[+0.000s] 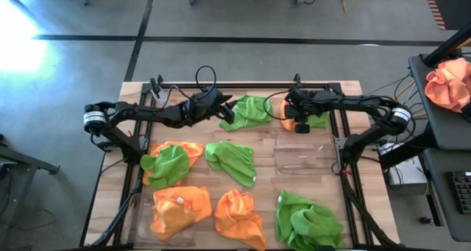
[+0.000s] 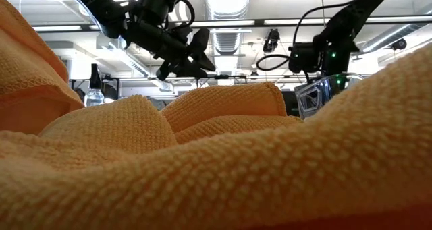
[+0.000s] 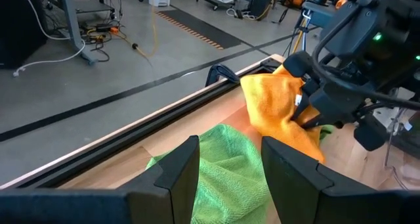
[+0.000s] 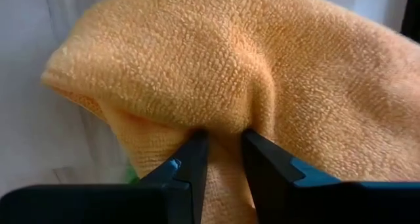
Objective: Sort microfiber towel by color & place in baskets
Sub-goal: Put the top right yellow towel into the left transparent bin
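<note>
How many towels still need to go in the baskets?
One orange towel already lies in the left basket. The right gripper pinches another orange towel at the table's far edge. The right basket holds none, and several green and orange towels remain on the table.

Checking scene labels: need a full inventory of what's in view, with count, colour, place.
orange towel in grip: 1, orange, far edge, pinched by the right arm
orange towels on table: 3, orange, front-left area, one in the left basket
green towels: 5, lime green, spread over the table
left basket: 1, clear, front-left corner
right basket: 1, clear, right of centre
peach cloth: 1, off the table, right
left gripper: jaws open, above the far green towel
right gripper: jaws shut on the orange towel
</note>
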Controlling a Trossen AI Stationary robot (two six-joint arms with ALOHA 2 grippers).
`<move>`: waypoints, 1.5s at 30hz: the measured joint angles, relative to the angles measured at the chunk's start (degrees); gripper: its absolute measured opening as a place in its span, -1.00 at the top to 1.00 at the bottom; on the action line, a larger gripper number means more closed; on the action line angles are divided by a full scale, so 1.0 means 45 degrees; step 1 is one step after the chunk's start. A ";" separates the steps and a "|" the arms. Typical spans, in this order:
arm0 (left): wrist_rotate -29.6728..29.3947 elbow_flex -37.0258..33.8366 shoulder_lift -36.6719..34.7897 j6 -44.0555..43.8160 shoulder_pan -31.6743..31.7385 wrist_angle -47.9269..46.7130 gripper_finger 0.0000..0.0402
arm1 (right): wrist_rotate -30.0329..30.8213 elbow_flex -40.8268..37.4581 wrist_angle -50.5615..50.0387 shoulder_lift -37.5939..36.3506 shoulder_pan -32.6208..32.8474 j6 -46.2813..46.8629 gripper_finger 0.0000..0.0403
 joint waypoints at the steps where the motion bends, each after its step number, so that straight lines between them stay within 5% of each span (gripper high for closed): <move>1: 0.0001 0.0000 -0.0002 -0.0029 0.0000 0.0000 0.26 | -0.0008 0.0000 0.0005 0.0041 0.0000 0.0169 0.59; 16: 0.0046 0.0000 -0.0007 -0.0152 0.0000 0.0091 0.26 | -0.0019 0.0000 0.0000 0.0043 0.0000 0.1105 0.94; 26: 0.0267 0.0000 -0.0013 -0.0461 0.0000 0.0092 0.26 | -0.0017 0.0000 0.0030 -0.0203 0.0000 0.2457 0.95; 45: 0.0921 0.0005 -0.0054 -0.0925 -0.0165 0.0115 0.26 | 0.0309 0.0000 0.2226 -0.4496 0.0000 0.7491 0.95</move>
